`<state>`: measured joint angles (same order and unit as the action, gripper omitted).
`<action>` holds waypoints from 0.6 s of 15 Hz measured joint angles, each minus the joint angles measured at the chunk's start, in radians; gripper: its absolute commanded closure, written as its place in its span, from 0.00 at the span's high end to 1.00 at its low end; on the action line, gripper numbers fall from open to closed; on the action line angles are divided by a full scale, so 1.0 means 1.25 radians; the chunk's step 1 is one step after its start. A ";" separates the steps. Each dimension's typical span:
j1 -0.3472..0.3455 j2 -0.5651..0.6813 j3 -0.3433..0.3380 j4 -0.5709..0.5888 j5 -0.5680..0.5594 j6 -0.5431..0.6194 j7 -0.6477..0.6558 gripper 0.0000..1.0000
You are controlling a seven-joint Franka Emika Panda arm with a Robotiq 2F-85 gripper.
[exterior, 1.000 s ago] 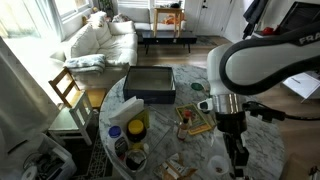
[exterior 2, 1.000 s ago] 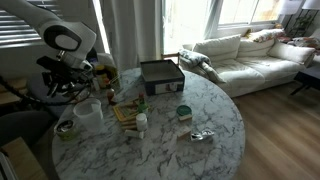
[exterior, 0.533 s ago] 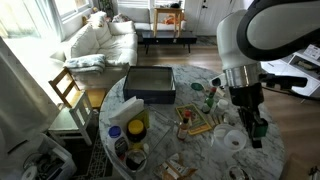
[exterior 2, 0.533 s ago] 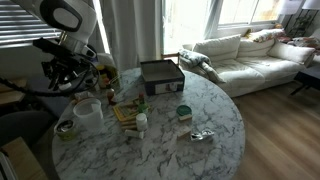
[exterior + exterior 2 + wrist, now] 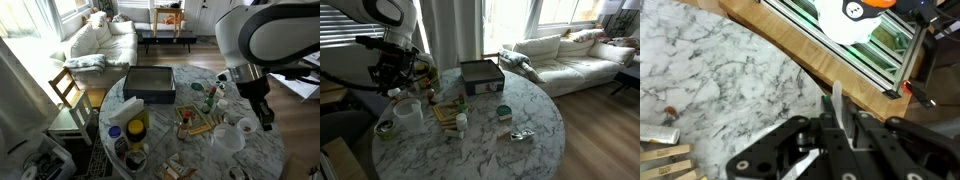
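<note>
My gripper [image 5: 837, 122] is shut on the rim of a small, pale, translucent plastic cup. In both exterior views the gripper [image 5: 265, 118] [image 5: 396, 90] hangs over the rim of the round marble table [image 5: 190, 150], holding the small white cup [image 5: 228, 137] [image 5: 408, 111] by its rim. Below the gripper the wrist view shows the marble top [image 5: 710, 70] and a wooden edge [image 5: 790, 45].
On the table stand a dark box [image 5: 150, 84] [image 5: 480, 75], a green bottle [image 5: 208, 97], some loose wooden sticks and a yellow jar [image 5: 135, 128]. A wooden chair [image 5: 68, 90] and a white sofa [image 5: 100, 40] lie beyond.
The arm has swung from over the table's near part out toward its rim and risen a little. The jaws have stayed shut on the cup's rim.
</note>
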<state>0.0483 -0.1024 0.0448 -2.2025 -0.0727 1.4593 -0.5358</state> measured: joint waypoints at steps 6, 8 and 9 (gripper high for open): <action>0.035 0.028 0.045 0.000 -0.068 0.000 0.122 0.04; 0.049 0.040 0.061 -0.001 -0.095 0.000 0.172 0.14; 0.054 0.045 0.066 -0.002 -0.103 0.005 0.200 0.14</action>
<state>0.1158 -0.0464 0.1275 -2.2049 -0.2020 1.4654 -0.2862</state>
